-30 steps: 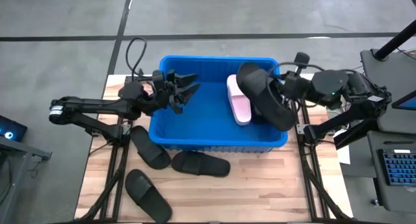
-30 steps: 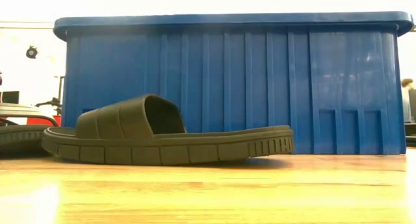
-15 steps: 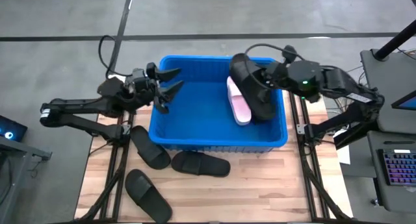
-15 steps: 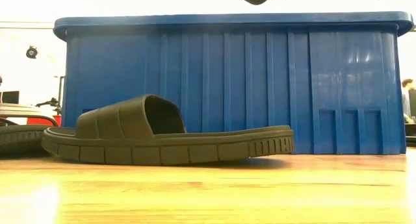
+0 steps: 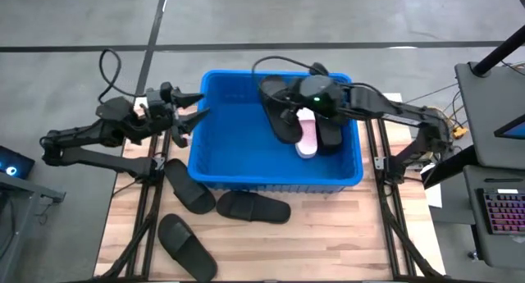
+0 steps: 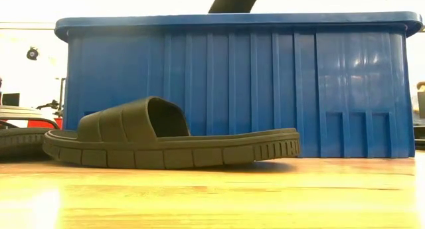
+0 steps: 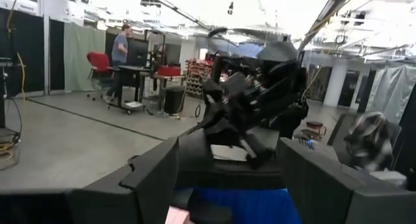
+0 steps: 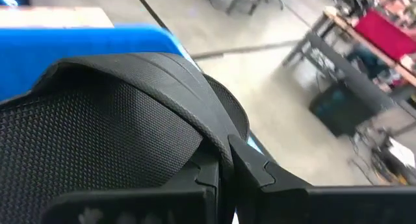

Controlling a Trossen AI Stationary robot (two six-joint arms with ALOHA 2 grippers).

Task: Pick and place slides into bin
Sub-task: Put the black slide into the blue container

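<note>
Overhead view: the right arm has swung in from the bin's right rim over the last second and now reaches across the blue bin (image 5: 212,178), carrying a black slide (image 5: 276,111) over the bin's middle-rear. The right tool (image 5: 289,112) is clamped fully shut on that slide; the right wrist view shows its fingers pinched on the slide's rim, w/ textured footbed filling most of the picture. The slide hangs above the bin floor, not yet let go. From surface level its dark tip (image 6: 234,1) now pokes up above the bin's rim, more of it than a half-second back.

Already inside the bin: a pale pink slide (image 5: 306,137) lying just beside the carried one, and what looks like another black slide (image 5: 330,132) on its far-right side, partly hidden by the arm.

The left arm has pulled back: its tool (image 5: 185,119), which was over the bin's left wall a second ago, now sits outside the bin to the left, fingers spread wide, holding nothing.

Still on the wooden surface (image 5: 328,242), in front of the bin & unmoved: 3 black slides, one at the bin's front-left corner (image 5: 189,187), one along the front wall (image 5: 253,207), one nearer the front-left edge (image 5: 186,245).

Meaning for the task: the carried slide appears to be over its drop zone, so release looks like the next step. Approx. 3 slides remain to be picked.
</note>
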